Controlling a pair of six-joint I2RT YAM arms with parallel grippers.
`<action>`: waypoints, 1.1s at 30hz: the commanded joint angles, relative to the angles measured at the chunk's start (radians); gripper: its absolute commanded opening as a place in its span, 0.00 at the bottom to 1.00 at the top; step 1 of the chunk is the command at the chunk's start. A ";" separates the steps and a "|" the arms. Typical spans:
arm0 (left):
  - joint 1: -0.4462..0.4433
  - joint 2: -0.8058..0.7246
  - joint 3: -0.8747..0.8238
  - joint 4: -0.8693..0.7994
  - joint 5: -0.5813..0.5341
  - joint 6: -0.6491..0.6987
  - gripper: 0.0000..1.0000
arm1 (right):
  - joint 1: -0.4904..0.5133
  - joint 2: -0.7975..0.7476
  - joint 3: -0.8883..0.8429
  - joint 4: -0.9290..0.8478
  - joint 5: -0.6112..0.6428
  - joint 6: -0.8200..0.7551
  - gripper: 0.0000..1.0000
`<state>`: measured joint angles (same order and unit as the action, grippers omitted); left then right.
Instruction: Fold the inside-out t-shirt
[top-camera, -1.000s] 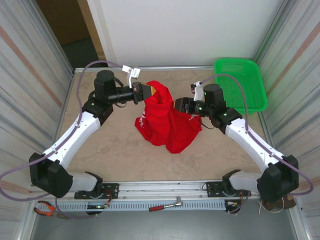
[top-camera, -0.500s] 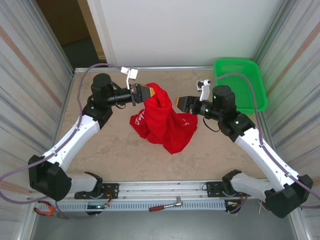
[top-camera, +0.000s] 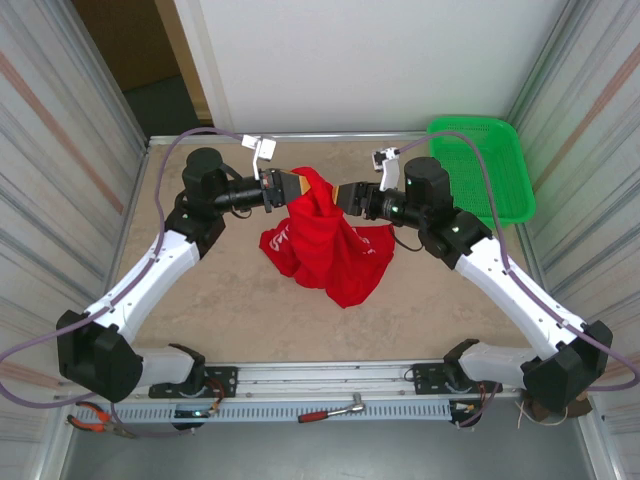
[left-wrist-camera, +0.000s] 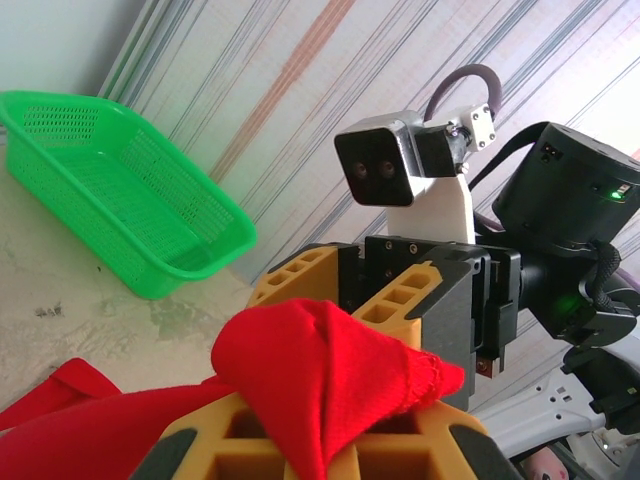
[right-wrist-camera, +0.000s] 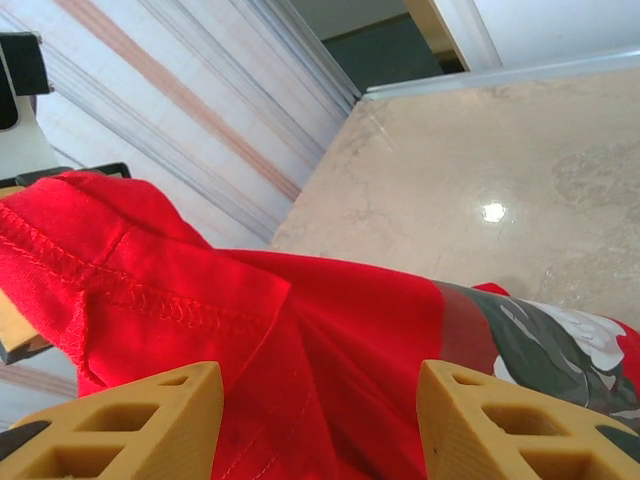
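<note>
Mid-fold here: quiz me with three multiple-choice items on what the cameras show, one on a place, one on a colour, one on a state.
1. Where does the green basket stand?
A. Far right corner of the table
B. Near left corner
C. On top of the shirt

2. What colour is the t-shirt?
A. Blue
B. Red
C. White

3. What is the left tool doing?
A. Open, clear of the cloth
B. Shut on the t-shirt
C. Holding the basket

Answers: 1 A, the top view has it at the far right edge. 2 B, it is bright red in every view. 3 B, the left wrist view shows cloth pinched in it.
</note>
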<state>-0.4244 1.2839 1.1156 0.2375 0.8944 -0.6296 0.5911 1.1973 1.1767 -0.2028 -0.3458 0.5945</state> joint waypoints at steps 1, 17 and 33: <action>0.009 -0.038 -0.011 0.039 0.020 0.003 0.00 | 0.011 0.011 0.045 0.040 -0.024 0.007 0.52; 0.009 -0.026 -0.017 0.057 0.026 -0.003 0.00 | 0.025 0.030 0.045 0.028 -0.030 0.010 0.48; 0.009 -0.021 -0.019 0.042 0.008 0.011 0.00 | 0.024 0.009 0.008 0.001 -0.085 0.016 0.00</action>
<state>-0.4244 1.2839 1.1011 0.2409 0.8970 -0.6292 0.6151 1.2251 1.1797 -0.2035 -0.4026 0.6056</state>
